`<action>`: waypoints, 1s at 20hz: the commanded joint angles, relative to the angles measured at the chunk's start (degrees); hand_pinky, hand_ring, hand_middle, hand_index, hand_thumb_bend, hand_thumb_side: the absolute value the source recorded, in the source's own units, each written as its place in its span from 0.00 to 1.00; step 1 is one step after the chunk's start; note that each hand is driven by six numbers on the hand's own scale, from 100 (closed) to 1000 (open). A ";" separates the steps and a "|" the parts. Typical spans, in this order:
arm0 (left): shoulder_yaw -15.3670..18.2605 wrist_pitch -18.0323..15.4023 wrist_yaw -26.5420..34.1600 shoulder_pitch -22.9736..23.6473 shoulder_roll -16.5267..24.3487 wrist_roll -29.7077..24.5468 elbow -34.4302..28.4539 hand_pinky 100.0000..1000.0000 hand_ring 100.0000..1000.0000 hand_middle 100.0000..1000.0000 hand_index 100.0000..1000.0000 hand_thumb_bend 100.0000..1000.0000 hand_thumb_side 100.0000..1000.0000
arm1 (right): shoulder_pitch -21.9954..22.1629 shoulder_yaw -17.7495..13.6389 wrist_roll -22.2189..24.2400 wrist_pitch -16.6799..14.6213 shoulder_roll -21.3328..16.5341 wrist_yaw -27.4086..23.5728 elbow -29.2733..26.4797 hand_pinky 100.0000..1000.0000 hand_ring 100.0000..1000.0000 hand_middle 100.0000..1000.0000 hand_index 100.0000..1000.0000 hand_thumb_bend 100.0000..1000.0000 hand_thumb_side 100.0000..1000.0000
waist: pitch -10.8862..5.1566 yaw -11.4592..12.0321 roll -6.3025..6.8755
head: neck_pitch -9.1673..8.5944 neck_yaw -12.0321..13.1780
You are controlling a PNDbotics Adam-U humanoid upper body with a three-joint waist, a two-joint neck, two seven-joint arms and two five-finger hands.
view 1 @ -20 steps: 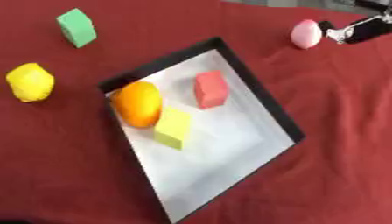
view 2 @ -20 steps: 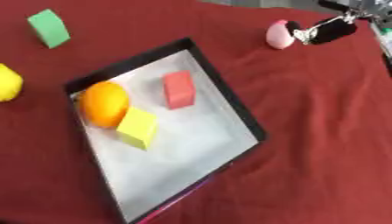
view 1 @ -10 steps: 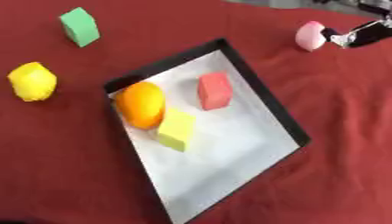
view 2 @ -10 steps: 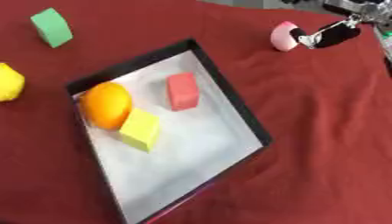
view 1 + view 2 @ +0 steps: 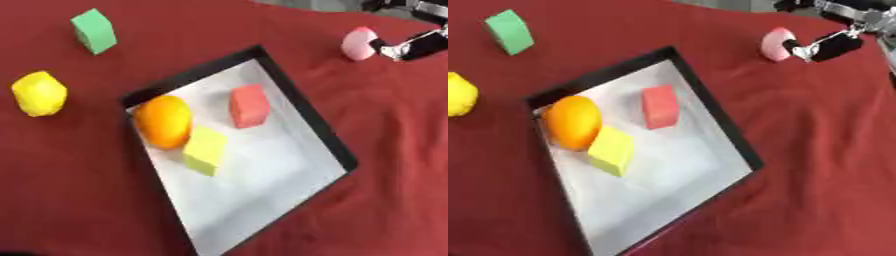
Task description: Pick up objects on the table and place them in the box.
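**Right hand at the pink piece, three things already boxed**

A dark red cloth (image 5: 79, 200) covers the whole table, and a shallow black-rimmed box (image 5: 302, 112) with a pale floor lies askew in the middle of it. Inside sit an orange fruit (image 5: 164, 121), a yellow-green block (image 5: 205, 150) just beside it, and a red block (image 5: 248, 105) nearer the far rim, so part of the sorting looks done.

At the far right corner the right hand (image 5: 833, 46) reaches in from the upper edge, one dark finger touching or almost touching the side of a rounded pink object (image 5: 775, 44) that rests on the cloth. Whether the fingers are curled round it or merely beside it cannot be told; only part of the hand shows. It appears placed for a grasp of this piece, the loose item nearest that arm.

A green block (image 5: 94, 31) and a yellow lemon-like thing (image 5: 38, 93) lie well apart on the left, outside the box. The left hand shows nowhere. Between the pink object and the box only bare cloth lies; the raised rim is the one obstacle.
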 commanded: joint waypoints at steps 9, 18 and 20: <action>-0.34 0.00 0.26 -1.90 0.76 -0.71 -1.70 0.61 0.85 0.65 0.71 0.25 0.59 | 0.75 -2.11 -4.30 1.81 -3.50 1.92 0.16 0.92 0.89 0.85 0.93 0.14 0.13 | 0.25 1.30 -0.11 | -2.15 -1.81; -0.49 0.07 0.53 -2.06 0.95 -0.92 -1.52 0.61 0.85 0.65 0.71 0.25 0.59 | 1.40 -2.70 -7.31 3.31 -4.13 6.25 -0.05 0.91 0.90 0.85 0.94 0.22 0.22 | 1.03 1.68 -0.17 | -2.37 -2.08; -0.49 0.05 0.58 -2.05 0.99 -0.93 -1.48 0.61 0.85 0.65 0.71 0.25 0.59 | 1.60 -2.74 -7.58 3.79 -4.22 7.74 0.03 0.91 0.90 0.84 0.94 0.22 0.24 | 1.13 1.68 -0.16 | -2.38 -2.01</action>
